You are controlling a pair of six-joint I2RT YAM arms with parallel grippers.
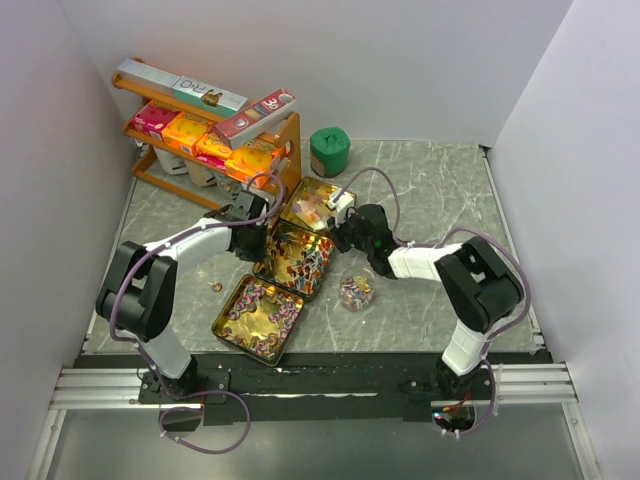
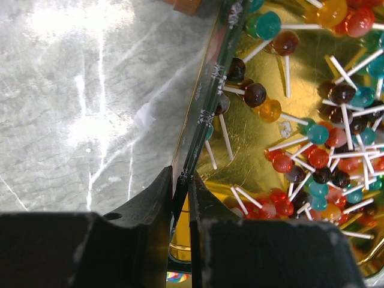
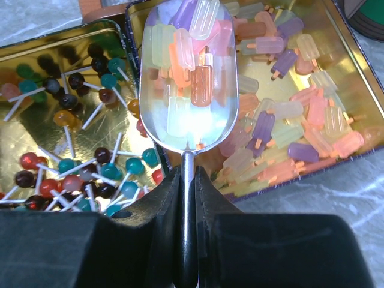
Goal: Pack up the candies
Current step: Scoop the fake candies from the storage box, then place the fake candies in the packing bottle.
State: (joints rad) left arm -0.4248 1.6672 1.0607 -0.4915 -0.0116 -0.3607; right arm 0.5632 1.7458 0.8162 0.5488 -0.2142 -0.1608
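Right pincer clamps a scoop heaped with candies just ahead; left pincer pinches the rim of a tin.

We can read very little. The long pale cardboard carton lying across the top of the orange wooden shelf carries large dark letters, seemingly "RO", turned away from us. The red and white carton beside it shows a big "3" followed by a mark we cannot make out. Print on the small orange and pink boxes is too blurred to read.
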